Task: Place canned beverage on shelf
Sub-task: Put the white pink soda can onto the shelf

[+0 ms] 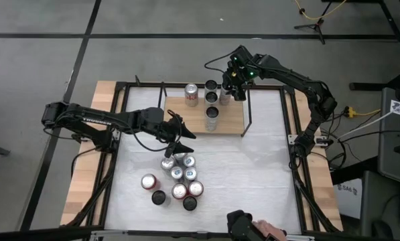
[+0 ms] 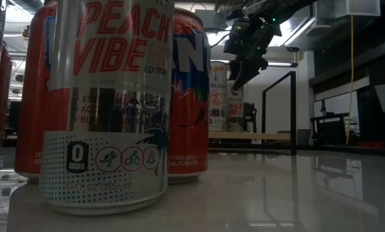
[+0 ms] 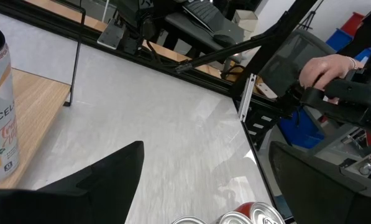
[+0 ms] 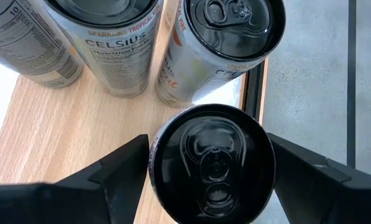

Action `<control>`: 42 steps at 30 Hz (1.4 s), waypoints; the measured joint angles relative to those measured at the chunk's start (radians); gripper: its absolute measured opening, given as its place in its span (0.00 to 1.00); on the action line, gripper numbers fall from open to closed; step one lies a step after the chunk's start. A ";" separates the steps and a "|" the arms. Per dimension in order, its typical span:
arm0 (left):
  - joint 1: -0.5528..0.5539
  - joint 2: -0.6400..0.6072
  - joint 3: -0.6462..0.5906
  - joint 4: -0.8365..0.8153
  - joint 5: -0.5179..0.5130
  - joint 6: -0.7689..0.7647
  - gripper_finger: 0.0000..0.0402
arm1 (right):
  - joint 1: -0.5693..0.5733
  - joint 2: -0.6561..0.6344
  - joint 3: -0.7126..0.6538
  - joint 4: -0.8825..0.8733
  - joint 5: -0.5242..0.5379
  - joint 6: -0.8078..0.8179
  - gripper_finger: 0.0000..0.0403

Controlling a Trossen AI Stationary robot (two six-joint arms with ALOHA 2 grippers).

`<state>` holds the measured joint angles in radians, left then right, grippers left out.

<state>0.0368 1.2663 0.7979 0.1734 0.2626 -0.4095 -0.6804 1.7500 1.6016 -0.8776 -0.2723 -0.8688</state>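
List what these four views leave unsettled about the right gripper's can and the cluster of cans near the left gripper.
- Right wrist view: black-topped can between the right gripper fingers; contact unclear, base hidden by its own top.
- Low view: tall silver Peach Vibe can blocks the cluster.
- Left wrist view: silver can tops cut off by the edge.

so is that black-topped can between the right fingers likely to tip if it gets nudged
Probably: the can is tall and slim, standing upright near the shelf edge. Its round body would likely roll if it fell. The smooth metal may slip between the right gripper's open fingers.
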 joint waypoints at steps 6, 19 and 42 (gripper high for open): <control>0.000 0.000 0.000 0.000 0.000 0.000 0.85 | 0.000 0.000 0.000 0.001 0.000 0.000 0.75; 0.000 0.000 0.000 0.000 0.000 0.000 0.85 | 0.000 0.000 0.000 0.000 -0.016 0.005 0.75; 0.000 0.000 0.000 0.000 0.000 0.000 0.85 | 0.000 0.000 0.000 -0.004 -0.017 0.008 0.75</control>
<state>0.0367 1.2663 0.7979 0.1734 0.2626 -0.4091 -0.6807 1.7500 1.6016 -0.8816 -0.2889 -0.8612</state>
